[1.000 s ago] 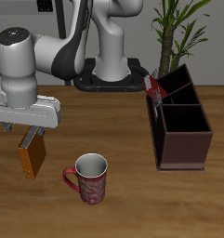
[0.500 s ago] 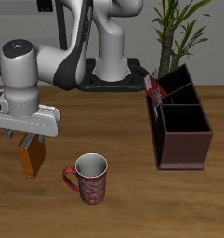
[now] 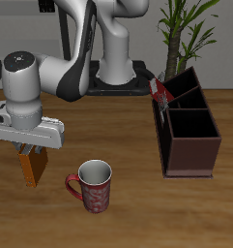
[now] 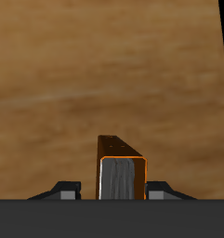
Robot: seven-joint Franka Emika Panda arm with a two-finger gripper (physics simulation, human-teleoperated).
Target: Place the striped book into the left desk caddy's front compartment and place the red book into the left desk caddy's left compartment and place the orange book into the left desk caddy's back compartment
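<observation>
A mug (image 3: 92, 185) stands just beside the orange book (image 3: 32, 170), near the tabletop's (image 3: 128, 126) front edge. The gripper (image 3: 29, 152) sits over the book (image 4: 121, 168), jaws either side; whether they clamp it, I cannot tell. The caddy (image 3: 189, 131) stands well apart toward the opposite edge, a red book (image 3: 159, 92) at its back corner. A plant (image 3: 184, 34) rises behind.

The gripper (image 3: 31, 152) is positioned directly above the orange book (image 3: 32, 170), which stands upright on the table (image 3: 128, 218) near its front edge. The fingers meet the top of the book; whether they clamp it cannot be determined. A red patterned mug (image 3: 93, 185) stands just beside the book. The left desk caddy (image 3: 189, 136) stands well apart across the table. A red-and-white object (image 3: 159, 93) protrudes at its rear corner. A potted plant (image 3: 183, 34) stands behind the caddy.
</observation>
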